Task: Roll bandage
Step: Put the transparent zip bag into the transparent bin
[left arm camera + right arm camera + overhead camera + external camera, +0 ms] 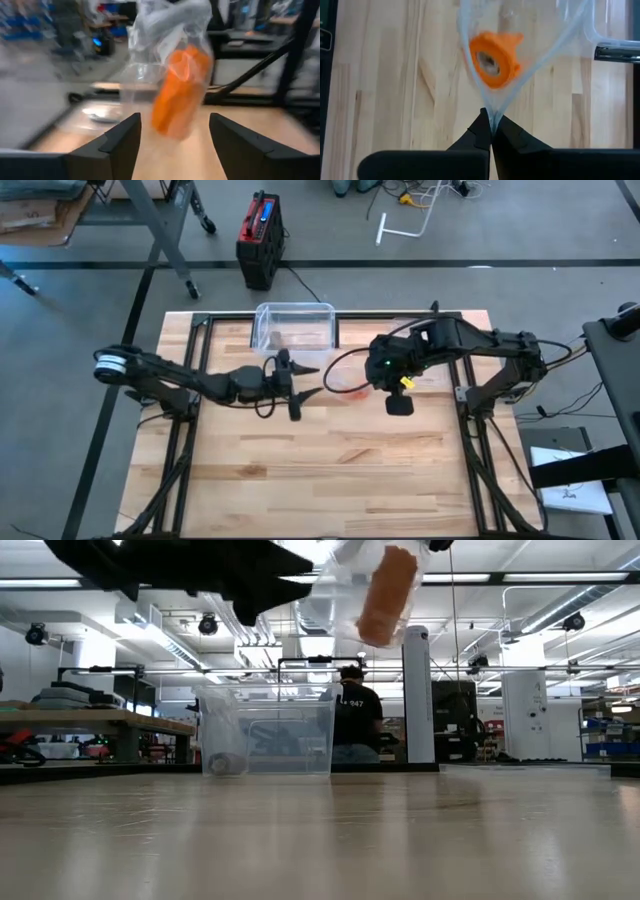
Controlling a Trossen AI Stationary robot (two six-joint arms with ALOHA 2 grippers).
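Note:
An orange bandage roll (492,60) sits inside a clear plastic bag (165,60) that hangs in the air over the middle of the table, seen from the side in the low view (385,595). My right gripper (491,131) is above the bag and shut on it. My left gripper (175,145) points level at the bag from the table's left, open. In the high view its fingers (308,381) stop just short of the bag (345,383) and touch nothing. My right gripper pinches the clear bag's gathered edge (492,119) between its two shut fingertips, coming at it from above and slanting down. The bag hangs below the fingers, drawn to a point at the hold, with the roll inside and clear of the table.
A clear plastic box (293,325) stands at the table's far edge, left of centre, also in the low view (268,730). The wooden tabletop (330,470) lies bare on the near side. A person (355,720) stands in the room beyond the table.

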